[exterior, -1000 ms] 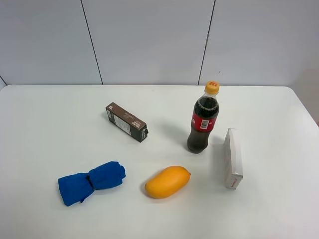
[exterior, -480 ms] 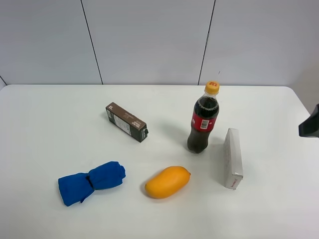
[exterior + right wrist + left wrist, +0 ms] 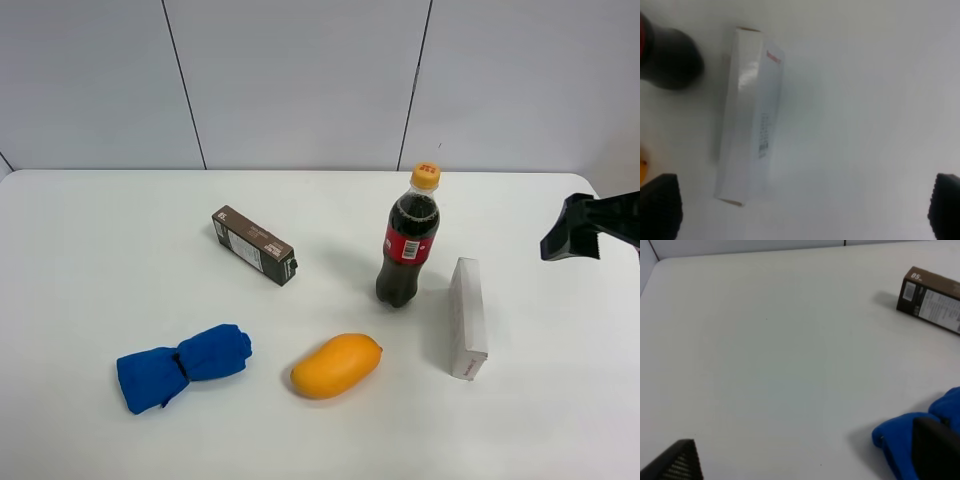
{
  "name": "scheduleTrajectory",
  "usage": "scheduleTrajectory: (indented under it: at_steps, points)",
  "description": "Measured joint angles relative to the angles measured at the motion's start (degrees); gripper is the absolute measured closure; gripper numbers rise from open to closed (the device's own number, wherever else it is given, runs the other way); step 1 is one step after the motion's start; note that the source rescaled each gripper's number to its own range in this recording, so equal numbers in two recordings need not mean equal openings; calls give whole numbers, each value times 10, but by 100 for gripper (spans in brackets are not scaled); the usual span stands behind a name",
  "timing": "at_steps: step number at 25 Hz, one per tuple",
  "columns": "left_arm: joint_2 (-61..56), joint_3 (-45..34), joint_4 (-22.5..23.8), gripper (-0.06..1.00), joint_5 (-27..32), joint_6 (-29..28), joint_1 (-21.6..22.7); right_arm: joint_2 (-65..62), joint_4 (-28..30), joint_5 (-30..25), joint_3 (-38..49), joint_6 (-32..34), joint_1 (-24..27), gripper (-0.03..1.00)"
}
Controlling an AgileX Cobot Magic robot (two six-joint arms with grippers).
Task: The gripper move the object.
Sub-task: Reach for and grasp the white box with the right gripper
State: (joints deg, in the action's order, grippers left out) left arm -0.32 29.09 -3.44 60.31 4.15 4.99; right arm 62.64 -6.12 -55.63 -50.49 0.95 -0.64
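Observation:
The object, a slim white carton (image 3: 467,318) with small print and a reddish mark, lies flat on the table right of the cola bottle. It also shows in the right wrist view (image 3: 749,145). My right gripper (image 3: 568,238) comes in from the right edge, above the table and beyond the carton's far end. In its wrist view the right gripper (image 3: 802,210) is open and empty, its fingertips (image 3: 660,207) wide apart, with the carton partly between them below. My left gripper (image 3: 810,460) is open and empty, and is out of the exterior view.
A cola bottle (image 3: 408,240) stands just left of the white carton. A mango (image 3: 336,365) lies in front, a blue cloth roll (image 3: 183,365) at the front left, and a dark brown carton (image 3: 254,245) at mid-left. The table's right edge (image 3: 612,215) is close to the right gripper.
The right gripper has come into the exterior view from the right edge and moved further left toward the white carton. The objects have not moved.

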Motion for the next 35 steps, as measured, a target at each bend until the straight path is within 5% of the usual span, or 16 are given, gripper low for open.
scheduleTrajectory:
  at_steps: [9, 14, 20, 35]
  points:
    - [0, 0, 0, -6, 0, 0, 0, 91, -23, 45, 0, -3, -9, -3]
    - [0, 0, 0, -6, 0, 0, 0, 138, -22, 84, -1, 6, -72, -3]
    - [0, 0, 0, -6, 0, 0, 0, 192, 37, 96, -1, 93, -130, -3]
    - [0, 0, 0, -6, 0, 0, 0, 262, 61, 122, -1, 162, -134, -3]
